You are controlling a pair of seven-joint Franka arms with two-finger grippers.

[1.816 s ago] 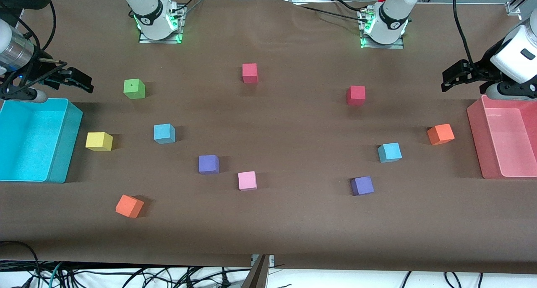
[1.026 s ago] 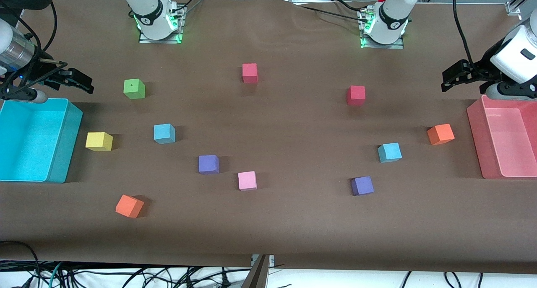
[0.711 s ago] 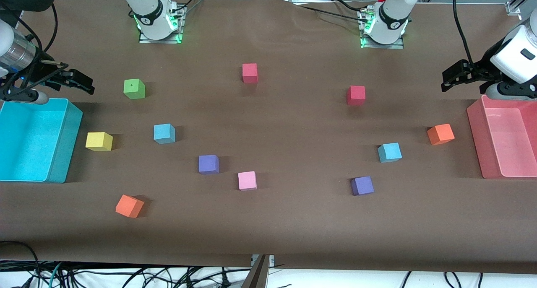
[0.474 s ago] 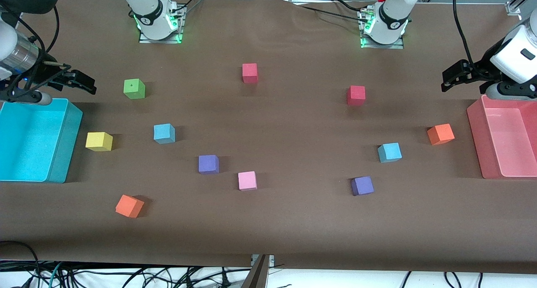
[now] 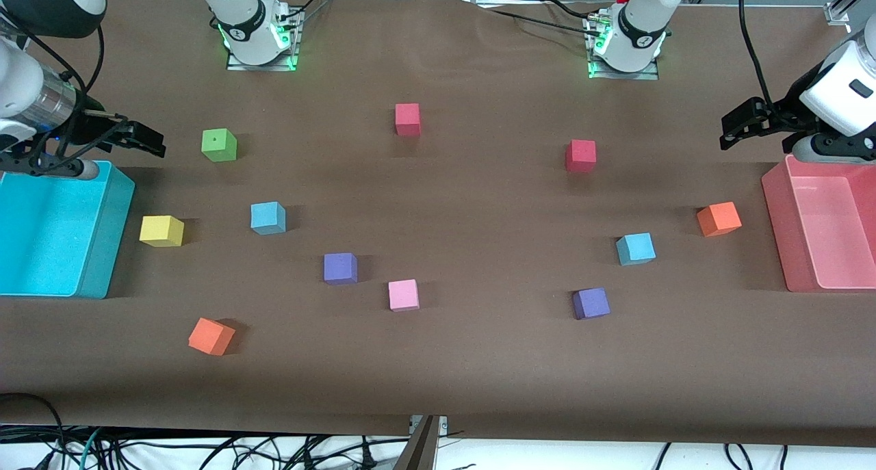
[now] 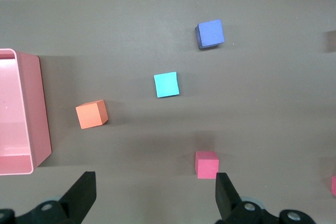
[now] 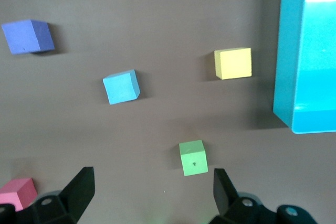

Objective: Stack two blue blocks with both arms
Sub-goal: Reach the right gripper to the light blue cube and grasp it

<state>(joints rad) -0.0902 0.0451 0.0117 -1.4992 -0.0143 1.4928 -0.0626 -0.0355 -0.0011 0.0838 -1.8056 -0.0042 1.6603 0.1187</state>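
Showing no readable writing, both blue blocks (image 5: pixel 267 217) (image 5: pixel 636 248) lie apart.

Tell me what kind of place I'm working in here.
Most likely a robotics lab test bench. Two white arms are bolted to a table under brown cloth, foam blocks like this blue block are scattered between a teal bin and a pink bin, and cables trail along the edge.

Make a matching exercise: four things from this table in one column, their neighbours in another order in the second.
Things:
1. green cube
2. pink cube
3. teal bin
4. pink bin

Places:
A. beside the yellow cube
B. beside an orange cube
C. next to a purple cube
D. near the open right gripper

Pairs: 1-D, 2-C, 3-A, 4-B
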